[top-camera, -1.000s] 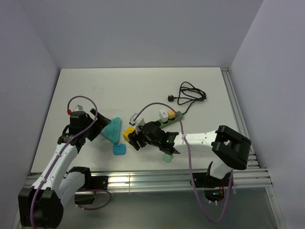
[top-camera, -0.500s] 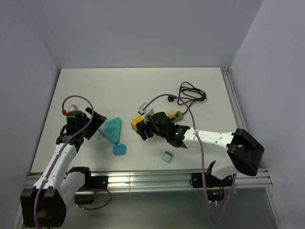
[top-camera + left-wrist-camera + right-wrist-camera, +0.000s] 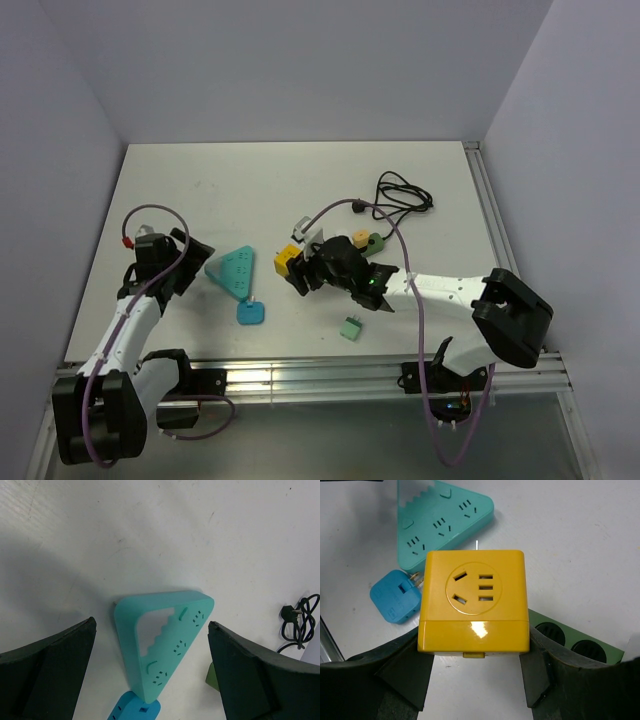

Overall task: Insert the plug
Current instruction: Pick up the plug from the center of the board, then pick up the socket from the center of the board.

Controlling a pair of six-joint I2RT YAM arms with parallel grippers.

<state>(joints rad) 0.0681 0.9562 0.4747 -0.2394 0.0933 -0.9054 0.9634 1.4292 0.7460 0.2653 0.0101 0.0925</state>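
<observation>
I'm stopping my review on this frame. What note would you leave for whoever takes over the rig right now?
Left end effector: open, hovering at the teal triangular strip, holding nothing.
Right end effector: shut on the yellow cube adapter, beside the green power strip.
Blue plug lies by the teal strip's near corner.
Done: cube grasped. Left: insert it; the cube is in no socket yet.

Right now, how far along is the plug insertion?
Done: the right gripper has the yellow cube adapter clamped between its fingers. In hand: it holds the cube between the teal triangular strip and the green strip, seated in neither. The left gripper is open, facing the teal strip without touching it. Left: line the cube up with a socket and press it in.
</observation>
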